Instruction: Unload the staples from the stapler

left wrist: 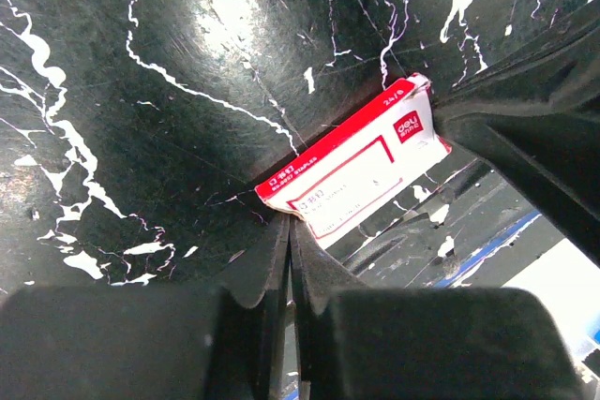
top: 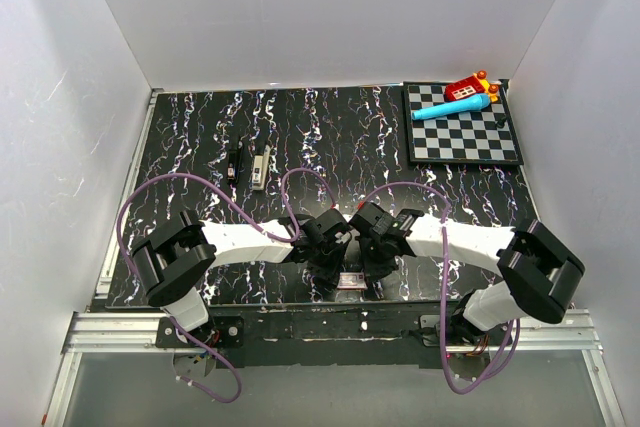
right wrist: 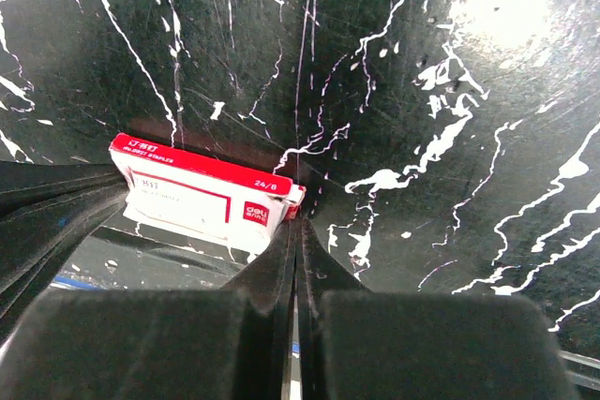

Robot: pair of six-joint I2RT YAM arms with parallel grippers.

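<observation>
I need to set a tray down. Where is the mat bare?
Bare: the middle between the stapler and the chessboard, and the strip nearer than the chessboard. Crowded: the near edge, where the left gripper and right gripper meet at the staple box.

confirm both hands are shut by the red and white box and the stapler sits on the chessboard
One thing is wrong: the stapler sits on the bare table, well left of the chessboard, as the top view shows. The left hand and right hand are indeed shut by the box.
</observation>
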